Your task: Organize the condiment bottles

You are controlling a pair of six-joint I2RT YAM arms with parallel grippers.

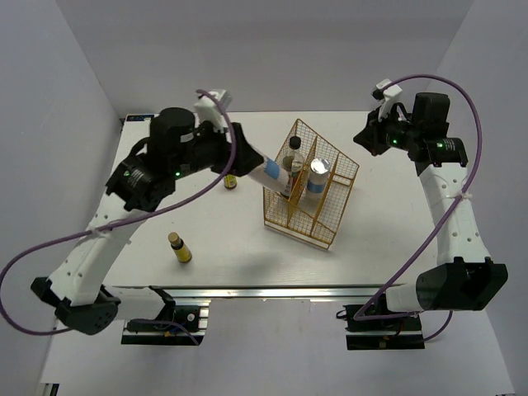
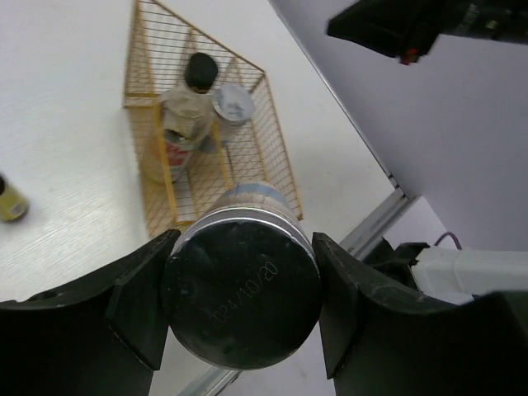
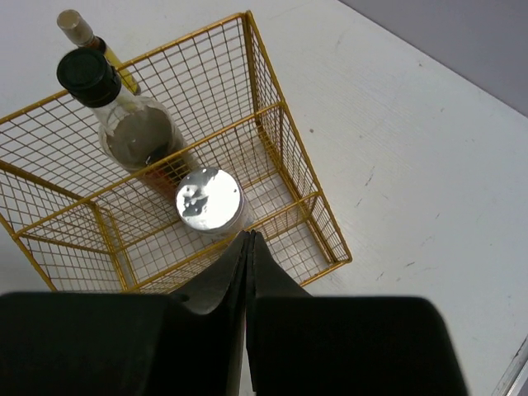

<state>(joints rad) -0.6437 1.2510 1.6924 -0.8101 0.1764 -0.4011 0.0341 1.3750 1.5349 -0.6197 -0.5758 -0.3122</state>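
1. The top view shows both arms. The left gripper (image 1: 246, 162) carries the held jar (image 1: 271, 172) tilted, its base end at the left wall of the basket (image 1: 330, 216). Whether jar and wire touch cannot be told.
2. The left wrist view shows the grip itself. Both fingers (image 2: 136, 297) are clamped on the held jar's sides, and its dark, date-stamped lid faces the camera.
3. The right gripper (image 3: 247, 247) has its fingers pressed together with nothing between them. In the top view it hangs over the far right of the table (image 1: 388, 223), well apart from every bottle.
4. The right wrist view looks down into the basket. The clear bottle (image 3: 124, 115) and the basket jar (image 3: 209, 198) stand upright in separate compartments, with a divider between them.
5. The far amber bottle (image 1: 232, 182) stands left of the basket, partly hidden by the left gripper. The near amber bottle (image 1: 179, 247) stands alone near the table's near left edge.
6. A wide stretch of white tabletop lies between the basket and the right edge, and a narrower strip runs along the near edge.
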